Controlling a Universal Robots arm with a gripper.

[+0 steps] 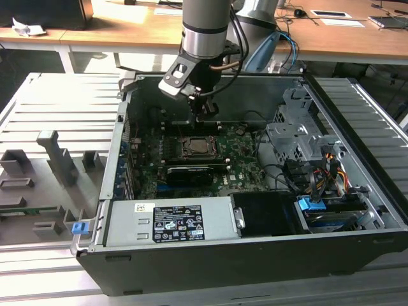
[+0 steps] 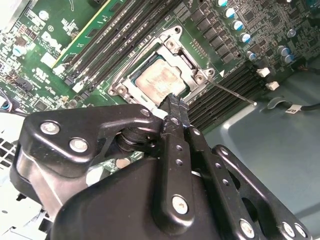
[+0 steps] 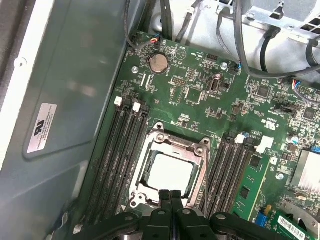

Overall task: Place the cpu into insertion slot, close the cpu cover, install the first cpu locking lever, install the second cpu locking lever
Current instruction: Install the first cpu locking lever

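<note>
The cpu (image 3: pixel 171 172) shows its pale metal top inside the insertion slot (image 3: pixel 145 172) on the green motherboard. The silver cpu cover (image 3: pixel 199 150) lies flat around it, framing the chip (image 2: pixel 157 82) through its window. A thin locking lever (image 2: pixel 235 93) sticks out from one socket corner over the memory slots. My gripper (image 3: pixel 171 194) is shut, fingertips pressed together with nothing between them, hovering over the socket's edge. In the exterior view the gripper (image 1: pixel 203 116) hangs just above the socket (image 1: pixel 196 146), toward the case's back wall.
Long black memory slots (image 3: pixel 120 150) flank the socket on both sides. A black card (image 1: pixel 188 173) lies in front of the socket. Nearer still is the grey power supply box (image 1: pixel 169 223). On the exterior view's right stand a metal drive cage (image 1: pixel 299 137) and cables (image 1: pixel 331 172).
</note>
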